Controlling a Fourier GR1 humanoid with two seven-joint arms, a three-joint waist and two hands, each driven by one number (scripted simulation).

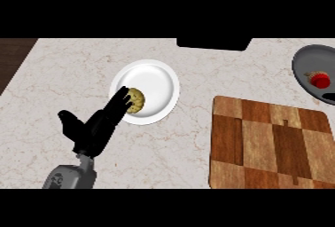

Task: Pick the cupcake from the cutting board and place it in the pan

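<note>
One hand [98,124] shows, the left, coming in from the lower edge at about 7 o'clock on one grey forearm [71,176]. Its fingers [119,101] are straight and spread, released, grasping nothing, with the thumb [67,118] splayed out toward 9 o'clock. The fingertips reach the left edge of the plate and overlap the cookie's left side; whether they touch it cannot be told. The right hand is not in view.

There is one white plate [153,82], left of centre on the counter [196,57]. One cookie [136,100] lies on it, toward the plate's 7 o'clock edge.

One wooden board [268,142] fills the 4 o'clock part of the view, well apart from the plate. Its checkered top is bare.

One grey pan [309,57] sits at 2 o'clock, cut off by the right edge of the view. One cupcake [320,79] with a red top sits inside it, toward the pan's lower part, so the cupcake is in the pan and off the board.

One dark object [215,43] lies along the counter's far edge at 12 o'clock; what it is cannot be told. A strip of dark wood [13,57] shows beyond the counter at 10 o'clock.
</note>
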